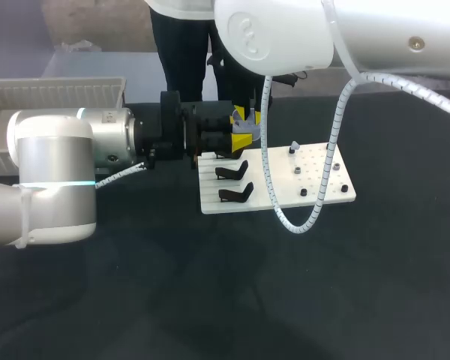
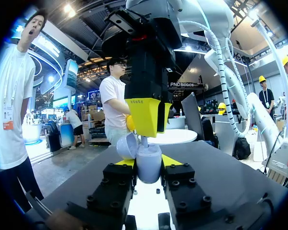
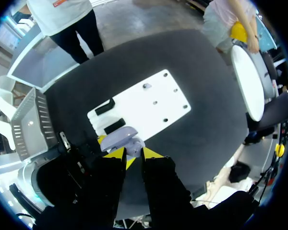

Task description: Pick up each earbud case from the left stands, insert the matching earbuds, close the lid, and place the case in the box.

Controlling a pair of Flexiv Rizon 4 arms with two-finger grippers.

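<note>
left gripper (image 2: 149, 162) grips the case (image 2: 150, 168), right gripper (image 2: 152, 132) pinches an earbud (image 2: 144, 140) above it. off-centre (lid (image 2: 126, 145) close by), it could jam or drop.

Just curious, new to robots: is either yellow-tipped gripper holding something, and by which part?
The left gripper holds the open lavender earbud case by the sides of its lower shell. The right gripper above it holds an earbud between its yellow tips.
</note>
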